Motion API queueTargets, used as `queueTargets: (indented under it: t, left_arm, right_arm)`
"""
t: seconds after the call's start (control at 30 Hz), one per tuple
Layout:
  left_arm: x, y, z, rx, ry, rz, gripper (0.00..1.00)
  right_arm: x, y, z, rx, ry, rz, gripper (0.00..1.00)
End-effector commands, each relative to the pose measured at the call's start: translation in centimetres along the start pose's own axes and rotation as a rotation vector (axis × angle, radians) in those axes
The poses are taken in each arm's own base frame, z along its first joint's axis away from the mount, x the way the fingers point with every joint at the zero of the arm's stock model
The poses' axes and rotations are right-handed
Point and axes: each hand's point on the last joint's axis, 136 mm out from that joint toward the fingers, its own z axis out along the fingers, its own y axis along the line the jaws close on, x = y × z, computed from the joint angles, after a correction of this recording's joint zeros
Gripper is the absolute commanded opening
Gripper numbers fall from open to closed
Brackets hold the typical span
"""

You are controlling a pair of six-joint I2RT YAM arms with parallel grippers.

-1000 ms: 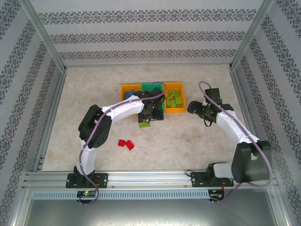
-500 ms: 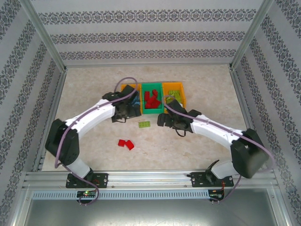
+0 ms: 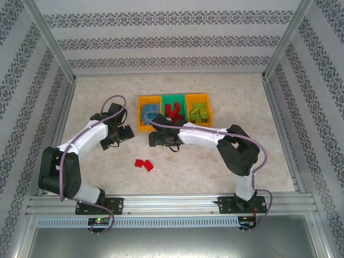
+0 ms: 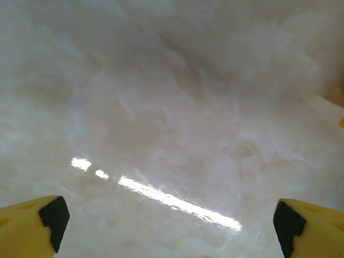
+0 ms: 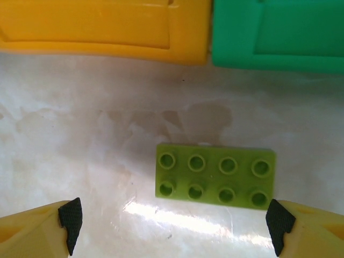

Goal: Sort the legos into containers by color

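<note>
the left gripper (image 4: 169, 217) has swung off leftward over bare table, fingers released and holding nothing. the right gripper (image 5: 174, 217) has crossed in over the lime green brick (image 5: 215, 181), which lies flat, studs up, just before the left orange bin (image 5: 102, 27) and green bin (image 5: 279, 32). its fingers are spread, not touching the brick. the right arm likely takes this one. two red bricks (image 3: 143, 164) wait nearer.
</note>
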Motion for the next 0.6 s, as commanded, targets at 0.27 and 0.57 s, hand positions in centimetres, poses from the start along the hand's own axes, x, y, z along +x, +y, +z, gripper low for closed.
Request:
queueTargets:
  t: [0.27, 0.57]
  left_arm:
    - [-0.4, 1.5, -0.1, 0.051, -0.012, -0.022, 0.99]
    - [-0.4, 1.9, -0.2, 0.051, -0.022, -0.022, 0.99]
  right_arm:
    - [0.8, -1.5, 2.5, 0.119, 0.092, -0.067, 0.86]
    - [0.8, -1.8, 0.8, 0.128, 0.072, -0.069, 0.83]
